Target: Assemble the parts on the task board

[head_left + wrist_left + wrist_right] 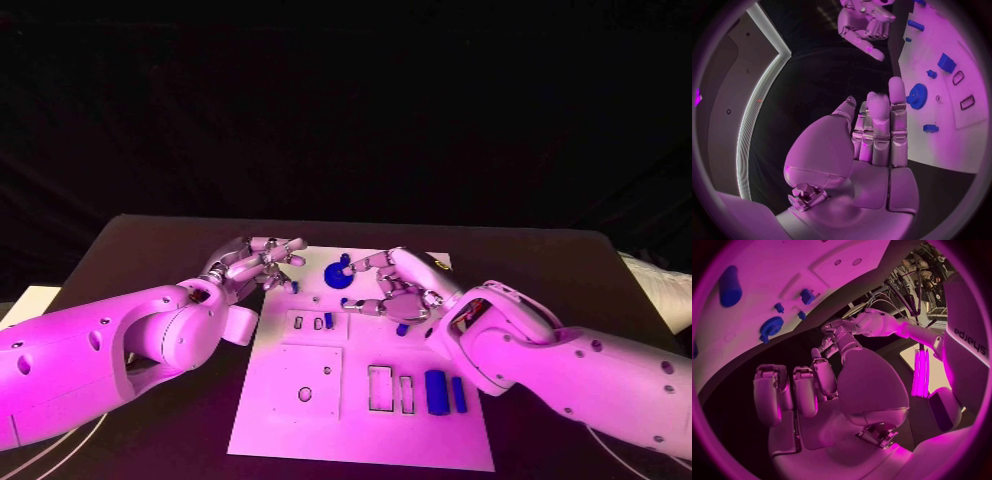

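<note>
One camera sits up high on the head and looks down at the whole task board (361,400). Two more sit close behind each hand, looking past the fingers. All three see the blue gear (339,274) (916,96) (771,327).

Dark bench (159,245), broad and bare toward its far edge. Directly on it, at the middle: white task board (310,430), lying flat and reaching toward the near edge. At the left edge, beside the bench: pale flat sheet (29,302).
</note>
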Action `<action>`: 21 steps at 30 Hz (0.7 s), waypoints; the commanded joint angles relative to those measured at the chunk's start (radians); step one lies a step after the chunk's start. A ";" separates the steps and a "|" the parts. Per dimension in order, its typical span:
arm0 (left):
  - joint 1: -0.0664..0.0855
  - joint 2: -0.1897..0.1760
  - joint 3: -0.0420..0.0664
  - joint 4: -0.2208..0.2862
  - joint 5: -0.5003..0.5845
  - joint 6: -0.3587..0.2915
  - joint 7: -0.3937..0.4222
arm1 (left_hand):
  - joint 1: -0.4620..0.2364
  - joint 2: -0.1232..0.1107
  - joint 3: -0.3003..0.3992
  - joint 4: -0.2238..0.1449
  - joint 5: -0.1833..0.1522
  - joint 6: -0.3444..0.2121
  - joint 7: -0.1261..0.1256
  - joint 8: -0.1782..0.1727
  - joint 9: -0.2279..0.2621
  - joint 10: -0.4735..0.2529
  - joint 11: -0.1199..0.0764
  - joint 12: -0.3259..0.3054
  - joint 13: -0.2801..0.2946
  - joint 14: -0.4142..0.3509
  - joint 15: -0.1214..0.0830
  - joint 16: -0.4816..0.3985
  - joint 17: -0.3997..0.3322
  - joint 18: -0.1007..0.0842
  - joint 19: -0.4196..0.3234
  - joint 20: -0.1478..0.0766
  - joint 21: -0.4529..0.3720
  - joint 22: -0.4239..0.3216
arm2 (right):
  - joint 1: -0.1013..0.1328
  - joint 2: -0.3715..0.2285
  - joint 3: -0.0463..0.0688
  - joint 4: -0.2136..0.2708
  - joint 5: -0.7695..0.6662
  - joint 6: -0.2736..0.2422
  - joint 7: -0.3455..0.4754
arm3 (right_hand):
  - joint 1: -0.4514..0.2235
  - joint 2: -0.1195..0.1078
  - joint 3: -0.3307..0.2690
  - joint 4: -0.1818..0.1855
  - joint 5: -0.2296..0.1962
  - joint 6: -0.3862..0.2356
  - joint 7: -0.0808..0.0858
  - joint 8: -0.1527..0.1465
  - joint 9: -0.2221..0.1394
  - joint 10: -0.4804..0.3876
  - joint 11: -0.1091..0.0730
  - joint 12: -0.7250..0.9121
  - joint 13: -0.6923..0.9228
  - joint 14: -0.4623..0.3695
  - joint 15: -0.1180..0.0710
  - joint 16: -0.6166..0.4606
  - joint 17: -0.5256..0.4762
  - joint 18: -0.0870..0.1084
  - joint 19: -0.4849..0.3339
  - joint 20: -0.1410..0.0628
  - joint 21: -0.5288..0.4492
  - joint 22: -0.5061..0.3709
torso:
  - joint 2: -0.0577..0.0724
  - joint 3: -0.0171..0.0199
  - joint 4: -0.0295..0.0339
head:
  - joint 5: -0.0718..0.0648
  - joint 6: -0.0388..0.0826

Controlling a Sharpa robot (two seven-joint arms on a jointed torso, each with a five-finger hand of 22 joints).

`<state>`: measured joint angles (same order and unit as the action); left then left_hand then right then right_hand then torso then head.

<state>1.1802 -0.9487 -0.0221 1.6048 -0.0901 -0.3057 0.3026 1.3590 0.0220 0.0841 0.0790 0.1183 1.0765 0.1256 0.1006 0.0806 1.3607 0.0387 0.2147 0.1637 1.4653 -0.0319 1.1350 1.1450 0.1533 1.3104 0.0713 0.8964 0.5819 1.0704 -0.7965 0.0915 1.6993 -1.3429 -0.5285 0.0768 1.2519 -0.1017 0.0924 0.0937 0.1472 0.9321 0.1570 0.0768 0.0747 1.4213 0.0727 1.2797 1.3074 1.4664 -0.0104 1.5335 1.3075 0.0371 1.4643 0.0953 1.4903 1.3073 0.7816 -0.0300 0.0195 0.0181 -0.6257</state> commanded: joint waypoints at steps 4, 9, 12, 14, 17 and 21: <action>0.007 -0.003 0.001 -0.008 -0.329 0.121 -0.330 | -0.054 -0.030 -0.013 0.020 -0.001 0.045 -0.030 0.056 0.049 0.021 -0.040 0.453 0.432 0.096 -0.030 0.393 0.382 -0.060 0.073 -0.010 0.337 0.418 | 0.036 -0.103 0.009 0.045 0.342 0.009 0.116 | 0.010 0.009 -0.008 0.001 0.008 0.010 -0.001 0.004 0.002 -0.002 -0.004 0.000 0.075 0.088 0.004 -0.004 0.194 0.003 0.020 0.003 -0.005 0.078 | -0.021 0.0091 -0.0066 | 0.018 -0.006; 0.051 0.016 0.001 -0.014 -0.572 0.292 -0.661 | -0.146 0.002 -0.076 0.113 -0.007 0.043 -0.048 0.138 0.128 -0.025 -0.032 0.742 0.728 0.105 -0.033 0.436 0.426 -0.069 0.080 -0.019 0.412 0.518 | 0.069 -0.171 0.012 0.030 0.439 0.005 0.114 | 0.015 0.016 -0.010 0.002 0.017 0.012 -0.002 0.005 0.002 -0.001 -0.005 0.000 0.074 0.087 0.003 -0.005 0.192 0.003 0.020 0.002 -0.006 0.076 | -0.036 0.0170 -0.0083 | 0.028 -0.016; 0.072 0.031 0.001 -0.007 -0.715 0.379 -0.784 | -0.147 0.014 -0.102 0.139 -0.005 0.020 -0.054 0.194 0.185 -0.043 -0.036 0.813 0.803 0.105 -0.030 0.436 0.426 -0.070 0.080 -0.022 0.437 0.552 | 0.080 -0.186 0.012 0.007 0.464 0.005 0.109 | 0.015 0.018 -0.011 0.002 0.018 0.013 -0.002 0.005 0.002 -0.001 -0.005 0.000 0.074 0.087 0.003 -0.006 0.190 0.003 0.019 0.002 -0.006 0.076 | -0.041 0.0210 -0.0119 | 0.035 -0.021; 0.084 0.043 0.001 -0.006 -0.774 0.410 -0.832 | -0.150 0.014 -0.124 0.156 -0.006 0.016 -0.062 0.243 0.231 -0.034 -0.042 0.864 0.856 0.105 -0.036 0.436 0.426 -0.075 0.088 -0.025 0.457 0.583 | 0.083 -0.191 0.013 -0.006 0.471 0.006 0.105 | 0.015 0.018 -0.011 0.002 0.018 0.013 -0.002 0.005 0.002 -0.001 -0.005 0.000 0.074 0.087 0.003 -0.006 0.190 0.003 0.019 0.002 -0.006 0.076 | -0.043 0.0231 -0.0140 | 0.039 -0.022; 0.100 0.065 0.001 -0.014 -0.840 0.437 -0.877 | -0.154 0.013 -0.159 0.181 -0.008 -0.005 -0.070 0.319 0.311 -0.019 -0.058 0.922 0.917 0.105 -0.041 0.436 0.426 -0.082 0.102 -0.033 0.484 0.628 | 0.086 -0.194 0.013 -0.025 0.478 0.010 0.097 | 0.015 0.019 -0.011 0.003 0.019 0.013 -0.002 0.006 0.002 -0.002 -0.005 -0.001 0.073 0.086 0.003 -0.007 0.188 0.003 0.019 0.001 -0.007 0.074 | -0.046 0.0260 -0.0144 | 0.039 -0.028; 0.122 0.097 0.001 -0.031 -0.889 0.439 -0.910 | -0.157 0.019 -0.199 0.208 -0.011 -0.055 -0.079 0.402 0.415 -0.019 -0.062 0.948 0.946 0.105 -0.047 0.436 0.426 -0.085 0.107 -0.039 0.500 0.654 | 0.088 -0.194 0.013 -0.042 0.477 0.012 0.085 | 0.015 0.019 -0.011 0.003 0.019 0.013 -0.002 0.006 0.002 -0.004 -0.005 -0.006 0.070 0.086 0.003 -0.009 0.185 0.004 0.017 0.001 -0.008 0.070 | -0.049 0.0288 -0.0162 | 0.040 -0.031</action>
<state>1.2980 -0.8563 -0.0219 1.5778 -0.8550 0.0642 -0.5047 1.2044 0.0350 -0.1098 0.2854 0.1111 1.0276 0.0476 0.4950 0.4856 1.3435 -0.0235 1.1601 1.1072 1.4668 -0.0754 1.5678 1.3080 0.0850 1.4116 0.0323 1.3932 1.2338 1.1574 -0.9912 0.1040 1.6599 -0.8960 -0.5267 0.1641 1.2624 -0.0911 0.0895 0.0966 0.1608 0.9396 0.1571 0.0768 0.0756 1.4214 0.0727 1.2797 1.3074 1.4665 -0.0105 1.5281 1.3074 0.0371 1.4643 0.0953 1.4853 1.3080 0.7366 -0.0046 0.0052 0.0572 -0.6546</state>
